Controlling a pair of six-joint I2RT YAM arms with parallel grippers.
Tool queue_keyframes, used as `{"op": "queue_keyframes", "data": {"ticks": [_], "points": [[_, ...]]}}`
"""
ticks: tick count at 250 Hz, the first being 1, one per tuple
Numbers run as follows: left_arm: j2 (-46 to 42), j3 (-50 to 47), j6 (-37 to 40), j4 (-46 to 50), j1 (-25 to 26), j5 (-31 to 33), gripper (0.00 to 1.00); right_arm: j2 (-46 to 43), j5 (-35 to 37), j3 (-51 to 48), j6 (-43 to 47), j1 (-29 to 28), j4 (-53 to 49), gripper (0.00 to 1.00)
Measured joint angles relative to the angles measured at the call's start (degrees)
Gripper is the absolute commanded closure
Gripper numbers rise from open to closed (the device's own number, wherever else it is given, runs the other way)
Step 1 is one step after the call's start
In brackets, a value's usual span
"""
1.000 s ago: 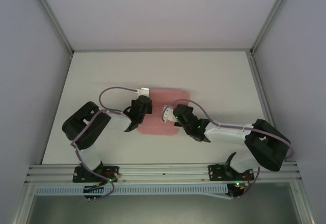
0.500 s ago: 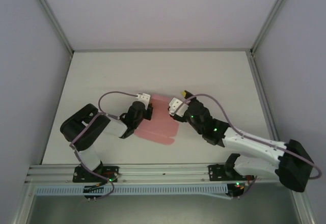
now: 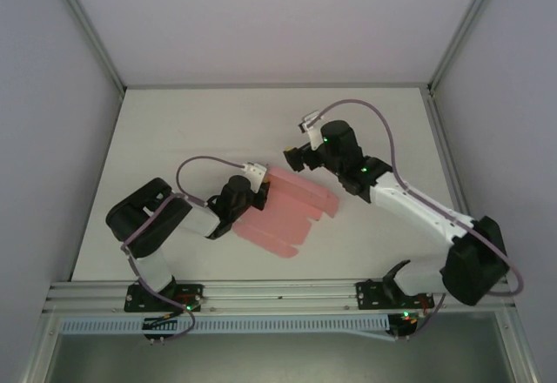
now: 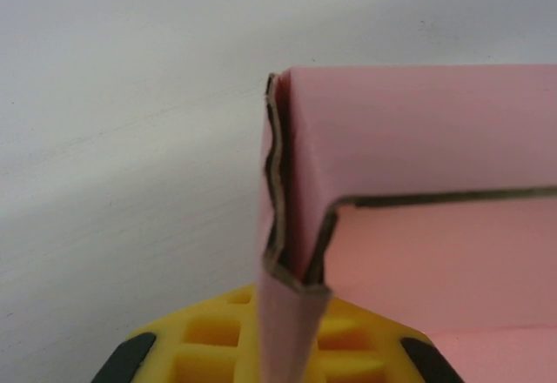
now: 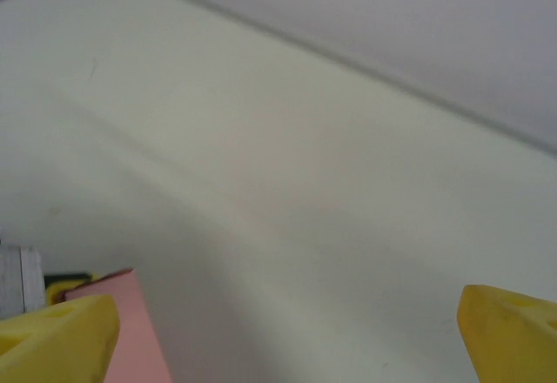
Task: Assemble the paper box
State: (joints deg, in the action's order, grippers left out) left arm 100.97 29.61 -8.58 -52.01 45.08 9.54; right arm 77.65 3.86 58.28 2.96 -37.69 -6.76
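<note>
My left fingers (image 4: 218, 331) are clamped on the folded left edge of the pink paper box (image 3: 291, 209), which spreads rightward over the middle of the tabletop (image 3: 174, 131). My right fingers (image 5: 513, 326) stand wide apart, gripping nothing, just beyond its far edge.

Plenty of room on the worktop (image 3: 174, 126): the whole far strip and the left side are bare, easy pass. Middle's the crowded bit. The paper box (image 3: 296, 211) sticks out rightward from the left end effector (image 3: 260, 193) pinching its edge, and the right end effector (image 3: 291, 158) hangs spread wide just beyond its far corner. The right arm (image 3: 418, 211) slants across the near right, and side walls (image 3: 52, 139) hem everything in.
</note>
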Motion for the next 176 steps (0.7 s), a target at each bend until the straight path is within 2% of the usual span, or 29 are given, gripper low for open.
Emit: {"op": "queue_keyframes", "data": {"ticks": [38,55,109,141,176], "points": [[0.76,0.0,0.0,-0.26,0.0,-0.22,0.83,9.09,-5.62,3.8,-2.82,1.09,-5.42,0.08],[0.87,0.0,-0.02,-0.39,0.0,-0.35,0.78,11.87,-7.82,5.25,-3.52,1.6,-6.84,0.1],[1.2,0.0,-0.13,-0.74,0.0,-0.61,0.79,16.15,-14.23,6.19,-4.44,1.86,-8.66,0.12],[1.2,0.0,-0.13,-0.76,0.0,-0.57,0.79,18.27,-16.31,7.3,-4.9,1.88,-8.79,0.18],[1.2,0.0,-0.11,-0.7,-0.13,-0.07,0.81,20.0,-18.34,8.11,-5.09,2.32,-8.7,0.2]]}}
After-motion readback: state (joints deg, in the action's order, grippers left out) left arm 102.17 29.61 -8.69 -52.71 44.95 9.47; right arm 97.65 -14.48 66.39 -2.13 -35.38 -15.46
